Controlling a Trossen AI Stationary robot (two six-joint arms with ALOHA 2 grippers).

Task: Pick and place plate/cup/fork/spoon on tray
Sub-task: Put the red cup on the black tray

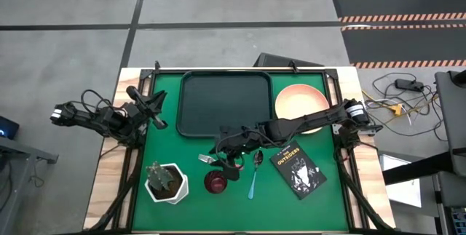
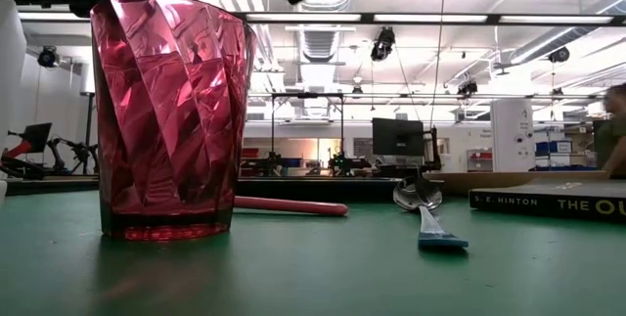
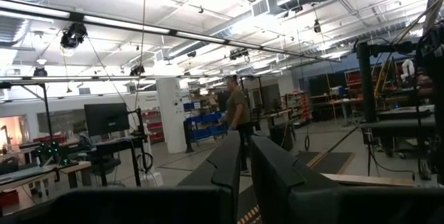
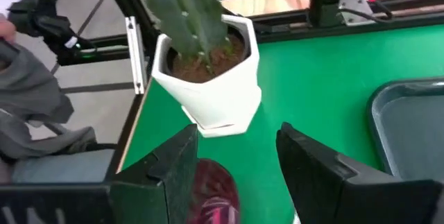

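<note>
The dark red cup (image 1: 216,183) stands upright on the green mat near the front; it also shows in the low view (image 2: 171,115). My right gripper (image 1: 228,167) is part open, well above and behind it. The cup shows between its fingers in the right wrist view, and no touch shows. The pink-handled fork (image 1: 207,158) and the blue-handled spoon (image 1: 255,173) lie flat beside the cup. The peach plate (image 1: 295,98) lies right of the black tray (image 1: 226,102), partly under my right arm. My left gripper (image 1: 154,115) waits shut at the table's left edge.
A white pot with a green plant (image 1: 167,182) stands left of the cup, close to my right gripper (image 4: 232,175). A black book (image 1: 298,169) lies right of the spoon. The table frame's rails run along the mat's edges.
</note>
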